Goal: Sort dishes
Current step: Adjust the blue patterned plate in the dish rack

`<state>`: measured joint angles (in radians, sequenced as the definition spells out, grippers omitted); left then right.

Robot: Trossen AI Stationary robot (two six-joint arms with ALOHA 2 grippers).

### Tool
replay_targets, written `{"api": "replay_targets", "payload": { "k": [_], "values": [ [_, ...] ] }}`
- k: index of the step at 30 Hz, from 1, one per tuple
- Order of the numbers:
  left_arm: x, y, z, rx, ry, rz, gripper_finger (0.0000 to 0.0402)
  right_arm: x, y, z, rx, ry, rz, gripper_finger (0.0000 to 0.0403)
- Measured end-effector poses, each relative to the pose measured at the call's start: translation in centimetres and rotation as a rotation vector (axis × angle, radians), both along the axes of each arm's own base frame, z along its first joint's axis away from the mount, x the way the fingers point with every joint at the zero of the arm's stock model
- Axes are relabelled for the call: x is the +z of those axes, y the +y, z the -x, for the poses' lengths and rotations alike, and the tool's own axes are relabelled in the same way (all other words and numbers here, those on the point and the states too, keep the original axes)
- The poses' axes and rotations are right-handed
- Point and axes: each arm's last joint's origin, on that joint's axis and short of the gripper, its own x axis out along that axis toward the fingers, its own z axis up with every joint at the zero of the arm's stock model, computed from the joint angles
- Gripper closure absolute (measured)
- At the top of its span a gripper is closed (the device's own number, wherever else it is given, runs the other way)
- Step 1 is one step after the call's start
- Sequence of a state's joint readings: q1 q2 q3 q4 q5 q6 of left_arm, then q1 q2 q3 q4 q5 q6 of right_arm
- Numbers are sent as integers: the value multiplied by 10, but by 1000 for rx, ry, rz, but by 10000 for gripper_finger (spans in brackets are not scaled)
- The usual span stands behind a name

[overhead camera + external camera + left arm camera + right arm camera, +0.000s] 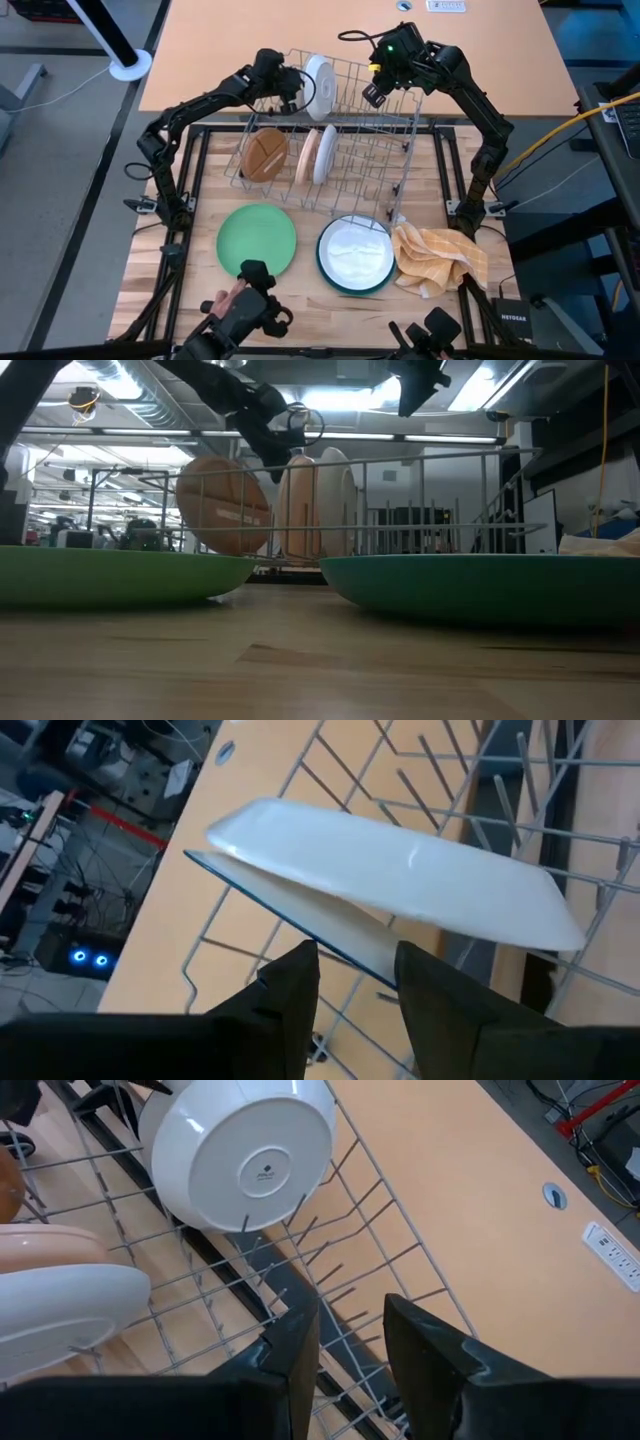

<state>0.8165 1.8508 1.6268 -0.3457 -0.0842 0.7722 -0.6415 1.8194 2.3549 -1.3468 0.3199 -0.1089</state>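
Observation:
My left gripper (298,92) is part open at a white plate (320,82) that stands on edge in the far row of the grey wire rack (370,175). The plate also shows in the right wrist view (240,1155). My right gripper (377,92) hovers over the rack's far right part, slightly open and empty (350,1345). A brown plate (265,155), a tan plate (305,155) and a white plate (326,155) stand on edge in the rack's near row. A green plate (257,238) and a teal plate (330,275) with a white plate (355,252) in it lie on the table. My left gripper holds its two fingers apart at the white plate's rim (352,948), on the plate's left edge. The fingers come from the table's left, across the rim. The plate stands upright on edge, its lower edge (225,1228) among the rack's prongs.
A yellow checked cloth (438,258) lies crumpled right of the teal plate. A person's hand (222,302) shows by the camera mount at the table's near edge. The rack's right half holds no plates. Bare table lies beyond the rack (480,40).

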Motion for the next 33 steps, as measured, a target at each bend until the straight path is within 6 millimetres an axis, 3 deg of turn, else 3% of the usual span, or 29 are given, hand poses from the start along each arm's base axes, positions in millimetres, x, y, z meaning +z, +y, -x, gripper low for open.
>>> {"api": "replay_targets", "payload": {
  "k": [16,33],
  "values": [
    [-2,5,5,195,-62,39,274,0,0,0,0,2,0,283],
    [1,6,5,448,-362,215,274,0,0,1,0,7,-5,283]
  ]
}}
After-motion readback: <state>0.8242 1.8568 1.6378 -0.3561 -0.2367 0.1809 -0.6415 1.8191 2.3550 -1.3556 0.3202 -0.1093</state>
